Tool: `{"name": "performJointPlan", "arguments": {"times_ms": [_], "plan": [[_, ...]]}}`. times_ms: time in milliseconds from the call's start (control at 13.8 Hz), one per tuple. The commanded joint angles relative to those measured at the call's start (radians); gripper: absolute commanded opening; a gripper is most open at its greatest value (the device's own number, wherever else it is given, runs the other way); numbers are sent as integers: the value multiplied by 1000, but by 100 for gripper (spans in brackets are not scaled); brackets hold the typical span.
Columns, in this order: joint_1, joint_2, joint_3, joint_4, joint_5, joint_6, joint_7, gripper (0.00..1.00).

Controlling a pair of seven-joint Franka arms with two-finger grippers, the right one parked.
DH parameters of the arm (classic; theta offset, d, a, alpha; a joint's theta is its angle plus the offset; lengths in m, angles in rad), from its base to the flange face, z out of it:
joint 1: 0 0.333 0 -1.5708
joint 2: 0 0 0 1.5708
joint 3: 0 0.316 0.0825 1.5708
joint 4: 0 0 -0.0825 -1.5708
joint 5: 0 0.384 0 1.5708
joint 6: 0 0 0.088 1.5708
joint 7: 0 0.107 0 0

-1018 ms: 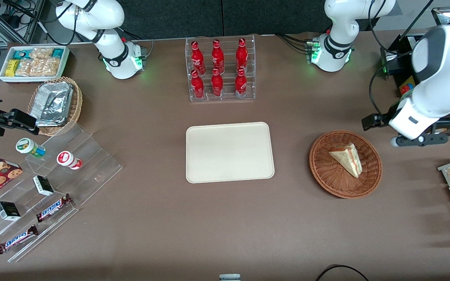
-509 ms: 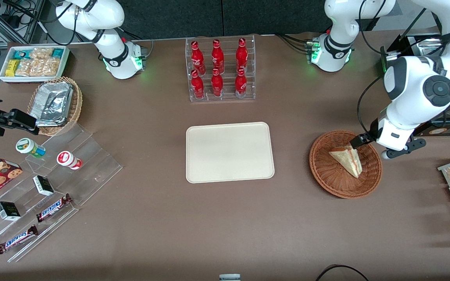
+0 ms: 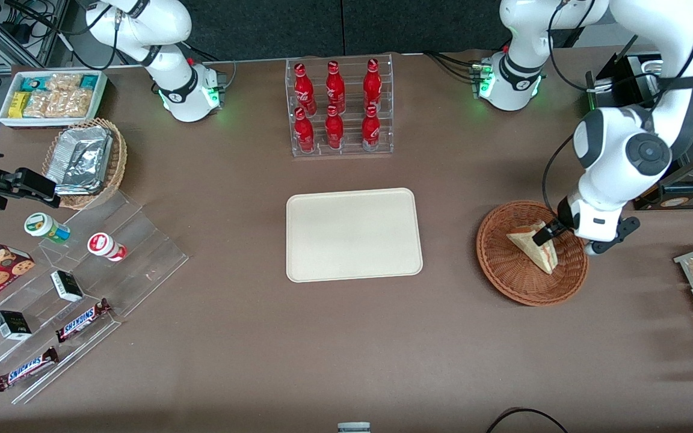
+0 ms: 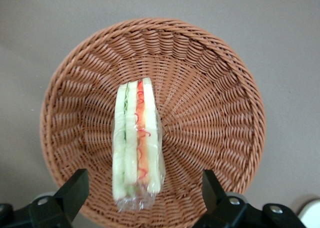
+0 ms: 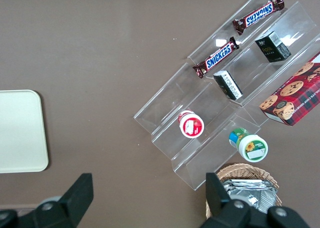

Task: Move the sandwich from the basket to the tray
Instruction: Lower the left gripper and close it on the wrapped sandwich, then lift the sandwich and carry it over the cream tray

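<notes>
Gripper (image 4: 142,190), brought down over the basket (image 3: 503,273), is spread wide above the sandwich (image 4: 136,143), so grasping is imminent.

left arm base: mounted at the tabletop edge farthest from the front camera, green light lit
left arm pose: white links rise from the base, arch over, then bend down toward the front camera; big round elbow joint faces the front camera
left wrist: points down, black cable looped alongside it
end effector (image 3: 554,236): well above the basket (image 3: 532,253), directly above the sandwich (image 3: 533,245)
fingers (image 4: 75,188): black, spread wide apart, still above the sandwich's (image 4: 137,145) wrapped end, neither touching it
grasp: nothing held, fingers not in contact with the basket (image 4: 210,107) weave
end effector height: cannot tell exactly, above the basket rim
</notes>
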Motion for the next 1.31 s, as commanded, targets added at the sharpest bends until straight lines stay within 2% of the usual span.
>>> {"name": "performJointPlan", "arguments": {"times_ms": [0,364,436,509,655,727,945,1236], "plan": [[-4,40,3,-2,0,28,-42,100],[-1,86,3,-11,-5,41,-45,100],[0,93,3,-18,-14,58,-46,90],[2,93,3,-28,-15,70,-46,67],[2,98,3,-32,-15,72,-46,9],[2,98,3,-35,-15,72,-46,0],[4,89,3,-31,-12,43,-36,0],[-4,64,-3,76,0,-142,-29,0]]}}
